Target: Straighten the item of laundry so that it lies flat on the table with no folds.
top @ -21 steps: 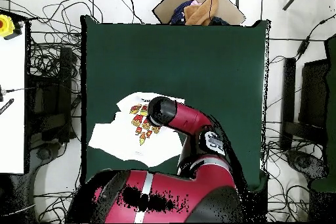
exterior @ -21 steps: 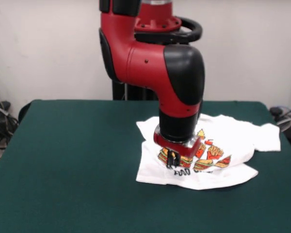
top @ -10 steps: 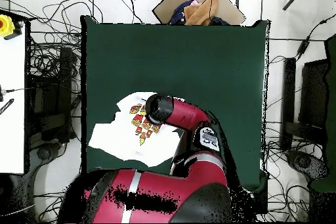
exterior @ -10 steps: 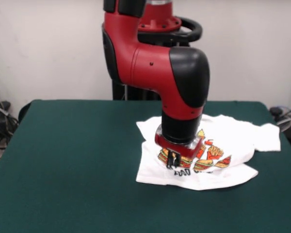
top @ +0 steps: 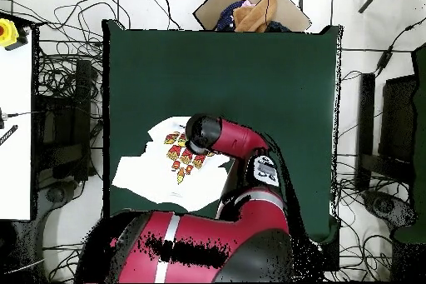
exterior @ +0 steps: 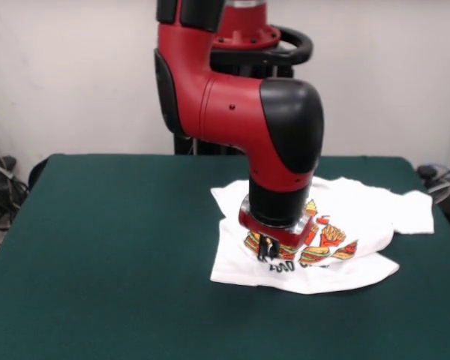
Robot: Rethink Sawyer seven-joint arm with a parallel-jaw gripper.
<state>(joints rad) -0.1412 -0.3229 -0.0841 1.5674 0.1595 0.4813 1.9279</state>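
The item of laundry is a white T-shirt with a burger and fries print. It lies rumpled on the right part of the dark green table, its lower edge doubled over and one sleeve reaching toward the table's right edge. My gripper points straight down onto the print, its fingers close together. From above, the shirt lies by the left edge of the table, and the arm hides the gripper.
In the overhead view, a cardboard box holding cloth sits beyond the table's top edge. Cables lie on the floor around the table. A white bench stands to the left. Bare green surface spreads left of the shirt in the front view.
The arm's upper links have shifted slightly. The gripper stays down on the print and the shirt keeps its shape.
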